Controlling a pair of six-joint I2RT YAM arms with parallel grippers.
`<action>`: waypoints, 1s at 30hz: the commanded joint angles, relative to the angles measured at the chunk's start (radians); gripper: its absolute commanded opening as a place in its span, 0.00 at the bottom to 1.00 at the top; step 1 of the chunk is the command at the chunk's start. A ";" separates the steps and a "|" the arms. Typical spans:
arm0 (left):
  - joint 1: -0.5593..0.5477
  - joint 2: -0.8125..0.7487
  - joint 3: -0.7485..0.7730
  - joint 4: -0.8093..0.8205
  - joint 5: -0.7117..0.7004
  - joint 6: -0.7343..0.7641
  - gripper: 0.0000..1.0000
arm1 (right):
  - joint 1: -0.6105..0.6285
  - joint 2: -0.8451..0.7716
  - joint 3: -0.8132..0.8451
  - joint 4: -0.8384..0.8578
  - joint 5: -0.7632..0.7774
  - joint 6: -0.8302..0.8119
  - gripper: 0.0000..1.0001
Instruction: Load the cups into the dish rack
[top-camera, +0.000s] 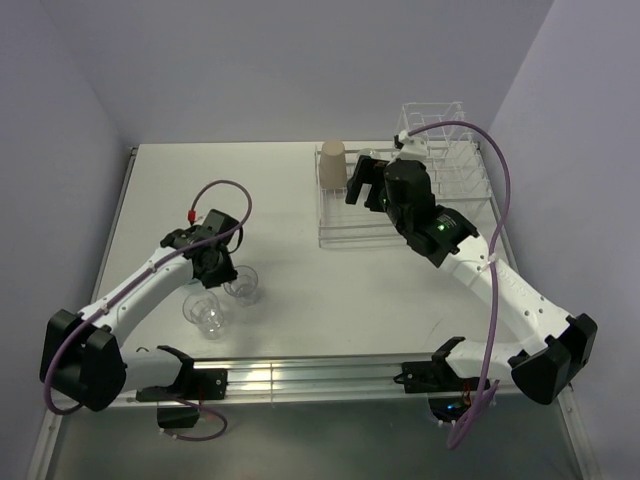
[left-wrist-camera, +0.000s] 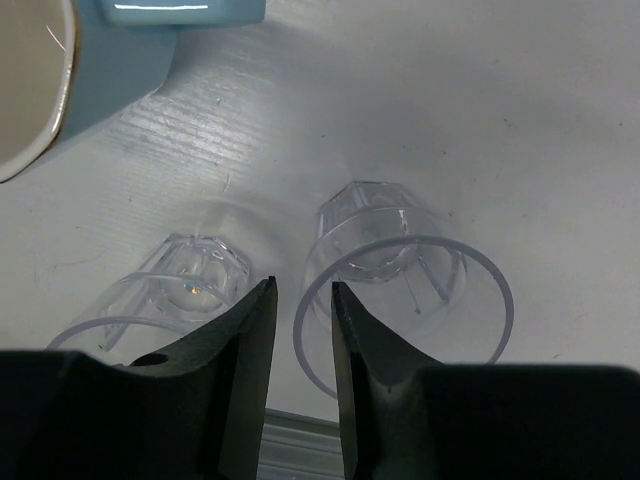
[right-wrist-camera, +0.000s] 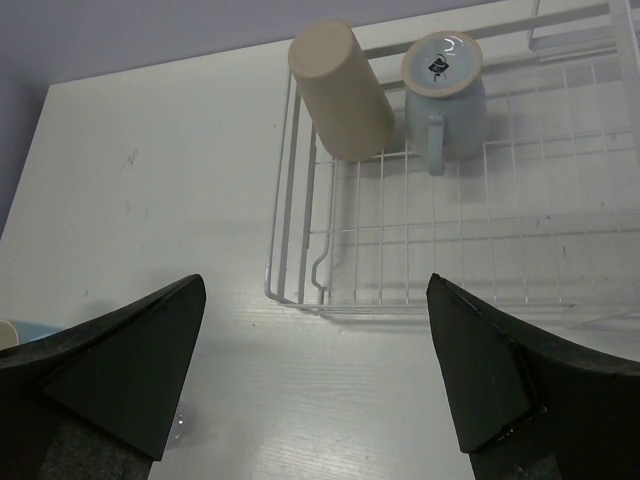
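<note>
Tumblers come first: two clear ones stand upright and side by side on the near left of the white table (top-camera: 180, 190), the farther tumbler (top-camera: 241, 285) just beyond and to the right of the nearer tumbler (top-camera: 205, 312). The left gripper (left-wrist-camera: 302, 310) hangs low at the farther tumbler's rim. Its jaws are only narrowly parted, and a thin arc of the clear rim shows in the slit between them. Whether either finger presses on the glass cannot be told. A small light blue cup (left-wrist-camera: 115, 70) with a pale inside stands on the table just past the tumblers, cut off by the edge of the left wrist view. The dish rack (top-camera: 345, 235) lies on the far right of the table, with its taller dividers at its far right end. The tan paper cup (right-wrist-camera: 340, 90) stands in the rack's far left corner with its closed end up. Just to its right the light blue handled mug (right-wrist-camera: 445, 105) sits upside down in the rack, a printed mark showing on its base and its handle pointing to the near side. The right gripper (right-wrist-camera: 315, 370) hovers over the left end of the rack, just near of those two cups, jaws spread wide and empty.
</note>
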 joint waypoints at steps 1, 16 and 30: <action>-0.013 0.017 -0.005 0.005 0.015 0.022 0.34 | 0.007 -0.040 -0.015 0.024 0.013 -0.010 1.00; -0.073 0.073 0.005 0.051 0.046 0.042 0.00 | 0.005 -0.037 -0.021 0.019 0.016 -0.017 1.00; -0.059 0.070 0.394 0.187 0.403 0.076 0.00 | -0.007 -0.070 0.040 0.022 -0.132 -0.004 1.00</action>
